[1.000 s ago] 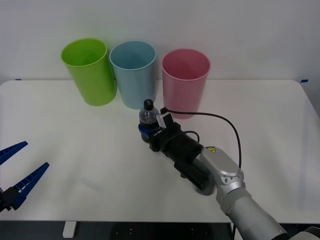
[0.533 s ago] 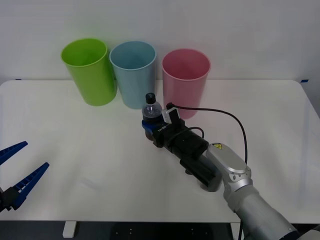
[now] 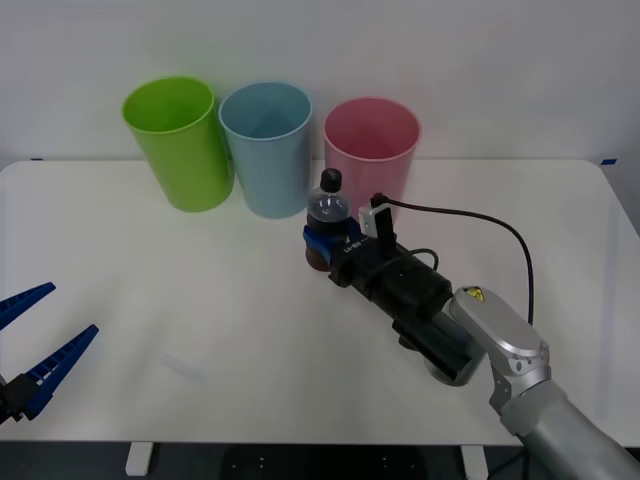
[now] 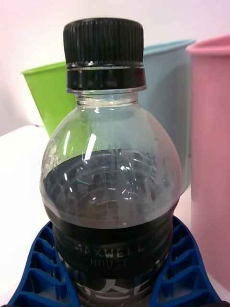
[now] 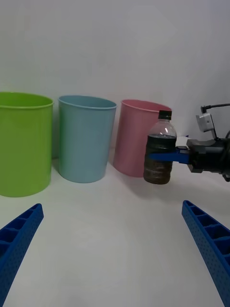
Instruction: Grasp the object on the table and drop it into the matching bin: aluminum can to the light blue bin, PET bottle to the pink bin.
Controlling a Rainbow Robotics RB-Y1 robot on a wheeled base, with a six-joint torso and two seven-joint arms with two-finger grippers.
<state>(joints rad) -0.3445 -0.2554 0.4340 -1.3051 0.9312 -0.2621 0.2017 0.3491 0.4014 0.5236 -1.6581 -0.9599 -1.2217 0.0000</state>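
The PET bottle [image 3: 327, 212], clear with a black cap and dark lower half, is held upright just above the table [image 3: 150, 280]. My right gripper [image 3: 322, 244] is shut on its lower body, blue fingers [image 4: 40, 268] on both sides. It hangs close in front of the pink bin [image 3: 371, 160], near the gap to the light blue bin [image 3: 267, 150]. The left wrist view shows the bottle [image 5: 159, 153] in front of the pink bin [image 5: 134, 136]. My left gripper [image 3: 35, 345] is open at the table's near left corner.
A lime green bin [image 3: 180, 145] stands left of the light blue bin, all three in a row at the table's far edge. The right arm's black cable [image 3: 470, 225] arcs above the table. Bare white tabletop lies between the two arms.
My right gripper has carried the bottle up and to the right, from in front of the light blue bin towards the pink bin. The left arm has stayed put.
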